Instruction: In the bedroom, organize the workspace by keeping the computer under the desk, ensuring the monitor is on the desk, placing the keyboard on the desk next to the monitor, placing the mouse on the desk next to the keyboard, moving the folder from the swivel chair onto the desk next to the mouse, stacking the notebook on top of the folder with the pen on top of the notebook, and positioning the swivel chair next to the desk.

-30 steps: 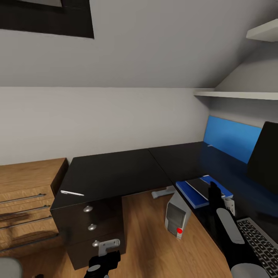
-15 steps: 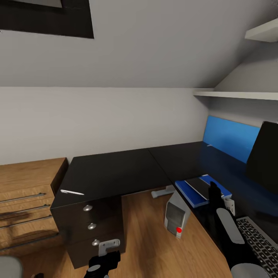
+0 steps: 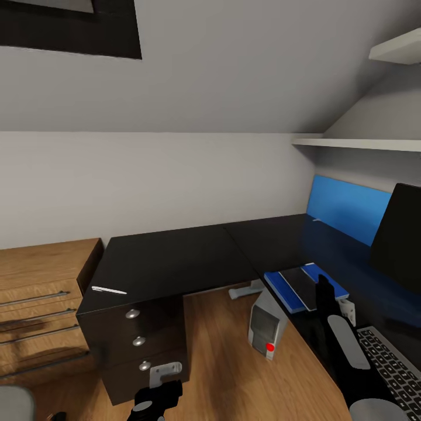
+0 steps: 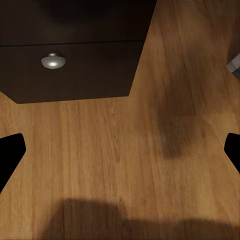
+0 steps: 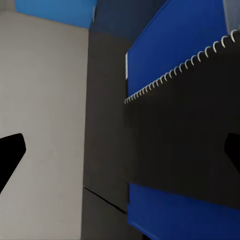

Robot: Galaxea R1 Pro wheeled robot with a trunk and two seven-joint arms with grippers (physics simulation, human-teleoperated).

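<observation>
The black L-shaped desk (image 3: 175, 257) fills the middle of the head view. The white pen (image 3: 109, 290) lies on its left corner above the drawers. On the right wing the dark notebook (image 3: 299, 280) rests on the blue folder (image 3: 279, 291), both also close up in the right wrist view: notebook (image 5: 185, 140), folder (image 5: 175, 45). My right gripper (image 3: 323, 290) is open just beside them. The monitor (image 3: 400, 240) and keyboard (image 3: 389, 365) are at far right. The computer (image 3: 266, 330) stands on the floor under the desk edge. My left gripper (image 4: 120, 152) is open, low above the floor. The mouse is out of view.
A light wooden cabinet (image 3: 41, 292) stands left of the black drawer unit (image 3: 137, 345), whose knob (image 4: 53, 61) shows in the left wrist view. White shelves (image 3: 356, 143) and a blue wall panel (image 3: 348, 207) are at right. A pale grey shape (image 3: 11, 404) is at the bottom-left corner.
The whole picture has slid slightly to the left, so the camera has moved. Nothing on the desk has moved, and both grippers hold the same pose.
</observation>
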